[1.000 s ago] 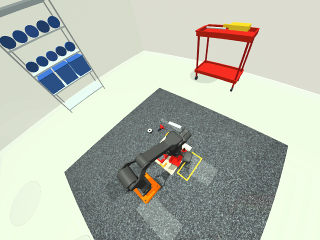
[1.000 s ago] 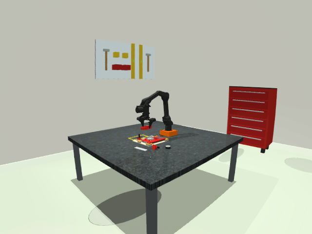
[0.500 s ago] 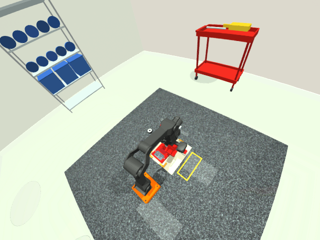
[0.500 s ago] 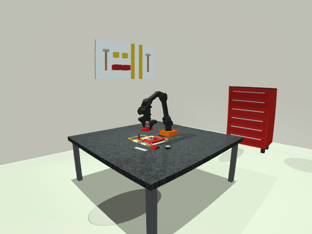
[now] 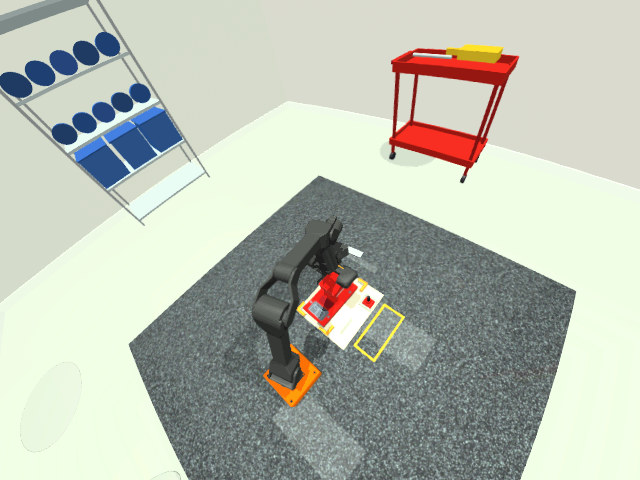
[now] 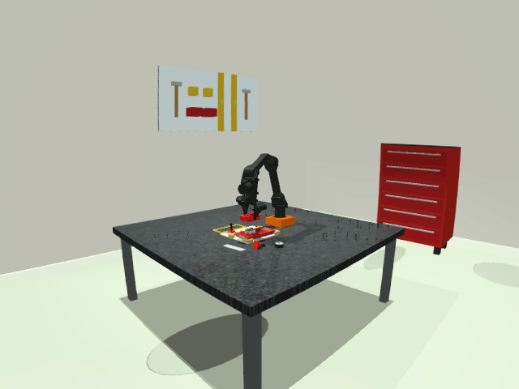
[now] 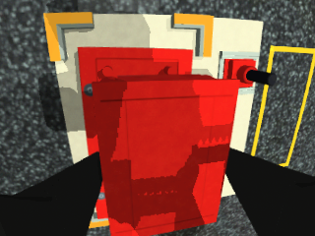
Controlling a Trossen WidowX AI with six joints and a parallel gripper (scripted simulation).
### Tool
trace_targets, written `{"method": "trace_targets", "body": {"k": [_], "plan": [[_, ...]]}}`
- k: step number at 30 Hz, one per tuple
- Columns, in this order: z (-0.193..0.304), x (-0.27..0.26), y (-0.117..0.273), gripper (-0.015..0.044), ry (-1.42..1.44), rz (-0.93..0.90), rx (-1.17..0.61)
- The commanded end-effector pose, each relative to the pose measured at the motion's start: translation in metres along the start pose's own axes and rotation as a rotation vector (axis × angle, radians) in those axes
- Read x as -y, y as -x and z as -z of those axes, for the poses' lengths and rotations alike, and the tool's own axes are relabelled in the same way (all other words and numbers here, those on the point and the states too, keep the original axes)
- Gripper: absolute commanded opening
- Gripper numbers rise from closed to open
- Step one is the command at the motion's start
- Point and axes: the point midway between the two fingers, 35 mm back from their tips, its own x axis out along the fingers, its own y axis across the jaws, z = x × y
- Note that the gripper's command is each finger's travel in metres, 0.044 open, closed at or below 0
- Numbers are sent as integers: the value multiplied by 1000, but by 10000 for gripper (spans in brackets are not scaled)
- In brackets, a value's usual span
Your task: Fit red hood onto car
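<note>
My gripper (image 5: 336, 281) (image 6: 250, 215) (image 7: 163, 156) is shut on the red hood (image 5: 328, 282) (image 6: 249, 217) (image 7: 167, 133), a finger on each side. The hood is in the air above the chassis, roof towards the wrist camera. The red chassis (image 5: 324, 321) (image 6: 268, 231) (image 7: 184, 55) sits on the cream jig plate (image 5: 343, 341) (image 7: 162, 30). The grey engine block (image 6: 250, 230) shows on the deck in the exterior view; the hood hides it in the wrist view. The pegs and the hood's corner holes cannot be made out.
A red block with an upright black post (image 5: 368, 301) (image 6: 230, 228) (image 7: 241, 74) stands at the jig's side, near a yellow outline (image 5: 364, 352) (image 7: 293, 49). Orange corner brackets (image 7: 69, 19) rise around the chassis. A white strip (image 5: 355, 252) (image 6: 233, 247), small red part (image 6: 256, 244) and wheel (image 6: 279, 244) lie beyond.
</note>
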Motion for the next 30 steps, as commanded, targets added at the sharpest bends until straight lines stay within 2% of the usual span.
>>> {"method": "trace_targets", "body": {"k": [1, 6, 14, 30], "plan": [[-2, -5, 1, 0, -21, 12, 3], [-2, -5, -8, 0, -21, 12, 3], [-4, -12, -47, 0, -21, 12, 3], [-6, -12, -48, 0, -21, 12, 3]]}}
